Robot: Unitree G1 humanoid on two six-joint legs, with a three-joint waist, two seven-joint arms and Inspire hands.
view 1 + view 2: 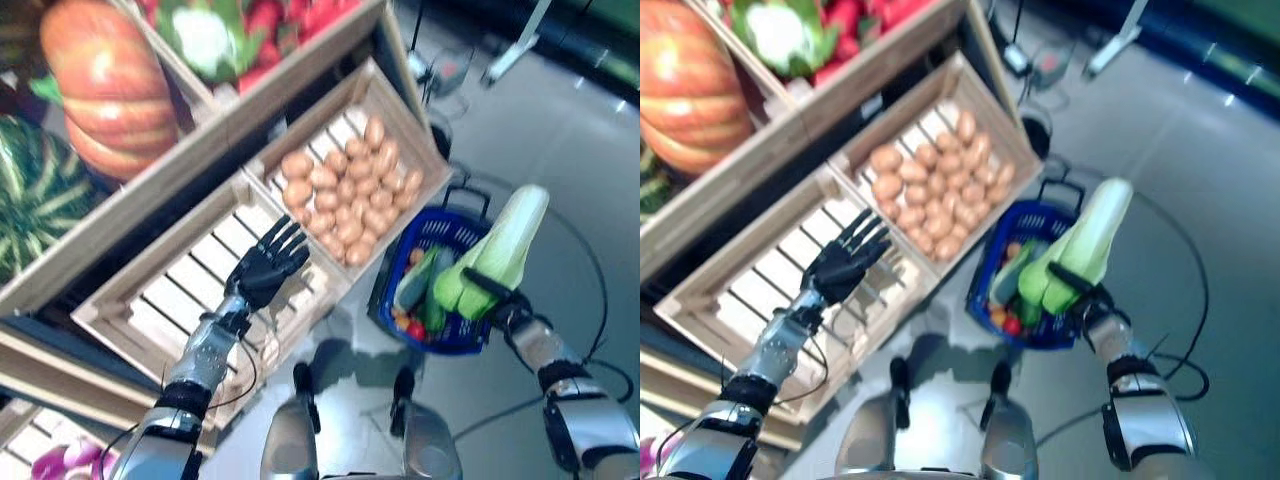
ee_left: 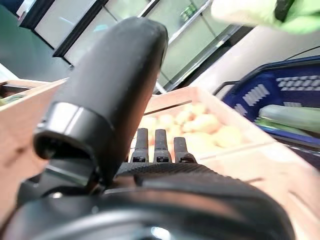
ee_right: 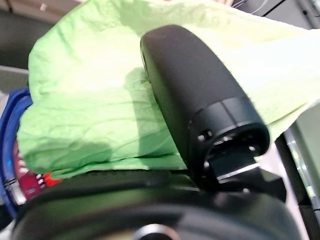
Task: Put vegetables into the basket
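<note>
My right hand (image 1: 497, 296) is shut on a long pale green leafy cabbage (image 1: 500, 250) and holds it tilted above the right rim of the blue basket (image 1: 437, 232) on the floor. In the right wrist view my thumb (image 3: 200, 95) lies across its crinkled green leaves (image 3: 90, 110). The basket holds a green cucumber-like vegetable (image 1: 415, 280) and small red and orange ones (image 1: 412, 327). My left hand (image 1: 268, 263) is open, fingers straight, over an empty slatted wooden crate (image 1: 160, 300), next to the crate of potatoes (image 1: 350, 195).
A wooden vegetable stand fills the left side, with an upper shelf (image 1: 200, 150) above the two crates. Grey floor (image 1: 560, 130) lies to the right of the basket. A metal frame leg (image 1: 515, 45) stands at the far back.
</note>
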